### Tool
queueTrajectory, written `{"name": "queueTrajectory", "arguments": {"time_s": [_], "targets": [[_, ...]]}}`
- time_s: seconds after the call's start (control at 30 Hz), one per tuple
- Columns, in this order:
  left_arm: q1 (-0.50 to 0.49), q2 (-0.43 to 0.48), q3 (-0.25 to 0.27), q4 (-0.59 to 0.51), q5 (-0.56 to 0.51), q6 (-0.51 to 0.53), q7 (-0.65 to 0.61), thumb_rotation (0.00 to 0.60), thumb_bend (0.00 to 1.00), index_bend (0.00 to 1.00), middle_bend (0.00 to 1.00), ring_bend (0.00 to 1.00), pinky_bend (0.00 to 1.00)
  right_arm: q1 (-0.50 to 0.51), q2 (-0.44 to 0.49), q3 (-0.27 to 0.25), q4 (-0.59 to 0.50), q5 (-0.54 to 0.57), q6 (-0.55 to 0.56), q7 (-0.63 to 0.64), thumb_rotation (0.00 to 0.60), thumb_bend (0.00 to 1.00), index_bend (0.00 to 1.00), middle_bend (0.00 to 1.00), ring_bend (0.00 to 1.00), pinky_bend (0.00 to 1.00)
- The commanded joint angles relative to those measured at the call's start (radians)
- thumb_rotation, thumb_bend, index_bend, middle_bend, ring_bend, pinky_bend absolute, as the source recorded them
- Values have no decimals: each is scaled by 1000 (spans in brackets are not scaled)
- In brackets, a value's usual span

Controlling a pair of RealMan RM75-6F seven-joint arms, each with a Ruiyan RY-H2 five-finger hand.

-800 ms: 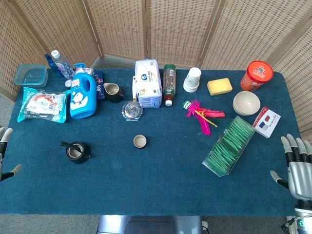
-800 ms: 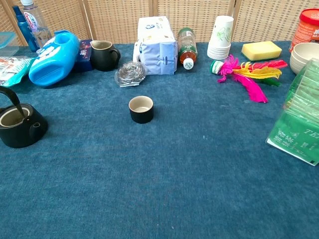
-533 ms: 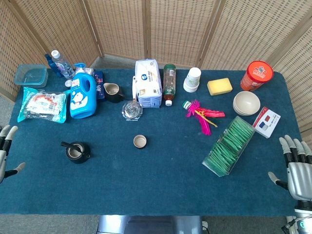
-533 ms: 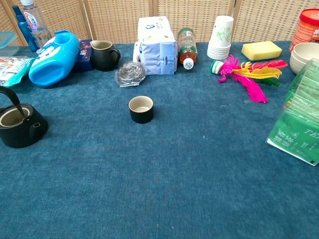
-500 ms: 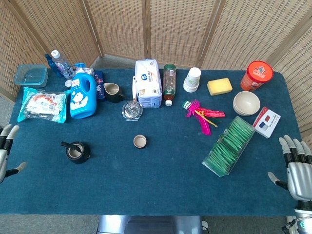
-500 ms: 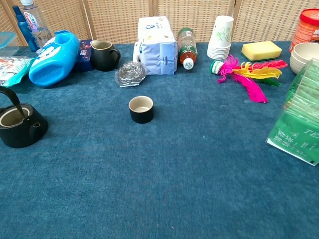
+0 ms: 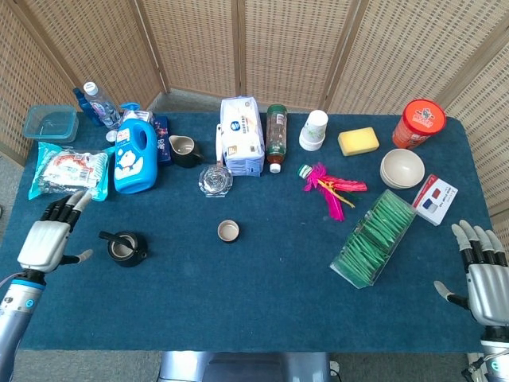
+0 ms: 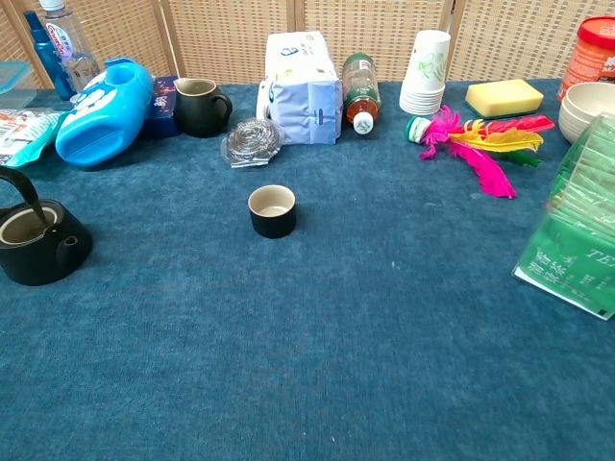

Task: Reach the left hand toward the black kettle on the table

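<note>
The black kettle [image 7: 124, 247] stands lidless on the blue table at the front left, its handle raised; the chest view shows the kettle [image 8: 36, 244] at its left edge. My left hand [image 7: 49, 235] hovers over the table's left part, a short gap left of the kettle, fingers spread and holding nothing. It does not touch the kettle. My right hand [image 7: 483, 275] hangs off the table's front right corner, fingers apart and empty. Neither hand shows in the chest view.
A small black cup [image 7: 228, 231] sits right of the kettle. Behind the kettle lie a blue detergent bottle [image 7: 134, 156], a snack bag [image 7: 69, 171] and a dark mug [image 7: 185, 149]. A green packet box [image 7: 374, 237], bowls [image 7: 402, 168] and feathers [image 7: 330, 188] fill the right side.
My left hand has moved from off the table's left edge rightward and forward, over the table toward the kettle. The right hand has barely shifted.
</note>
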Motion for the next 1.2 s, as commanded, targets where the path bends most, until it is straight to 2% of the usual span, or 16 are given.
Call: {"name": "queueTrajectory", "arguments": {"time_s": [0.03, 0.37, 0.6, 0.7, 0.77, 0.9, 0.97, 1.03, 1.13, 1.2], "targets": [[-20, -19, -6, -19, -23, -22, 41, 600, 0, 0, 0, 14, 82, 0, 1, -2, -1, -3, -2, 6, 600, 0, 0, 0, 0, 0], [-90, -79, -45, -32, -99, -97, 106, 600, 0, 0, 0, 58, 88, 12, 4, -19, 4, -36, -23, 73, 600, 0, 0, 0, 0, 0], [-119, -103, -63, -68, -145, -106, 183, 600, 12, 2, 18, 138, 156, 13, 7, -21, 11, -47, -19, 110, 600, 0, 0, 0, 0, 0], [-130, -112, -66, -74, -171, -112, 226, 600, 74, 53, 137, 184, 218, 14, 11, -20, 12, -46, -21, 128, 600, 0, 0, 0, 0, 0], [-148, -125, -72, -76, -210, -135, 277, 600, 131, 105, 254, 240, 298, 17, 17, -23, 13, -48, -29, 155, 600, 0, 0, 0, 0, 0], [-172, -136, -69, -73, -241, -152, 348, 600, 243, 304, 475, 440, 549, 17, 24, -23, 14, -51, -24, 177, 600, 0, 0, 0, 0, 0], [-182, -139, -59, -66, -233, -155, 375, 600, 262, 398, 579, 545, 645, 16, 25, -22, 15, -51, -23, 184, 600, 0, 0, 0, 0, 0], [-192, -135, -45, -64, -205, -160, 378, 600, 270, 535, 718, 673, 768, 18, 27, -23, 14, -50, -27, 191, 600, 0, 0, 0, 0, 0], [-194, -137, -31, -47, -150, -129, 370, 600, 328, 662, 847, 791, 905, 20, 29, -26, 13, -50, -33, 194, 600, 0, 0, 0, 0, 0], [-193, -138, -25, -39, -124, -116, 341, 600, 390, 718, 904, 837, 960, 20, 29, -28, 12, -52, -35, 194, 600, 0, 0, 0, 0, 0]]}}
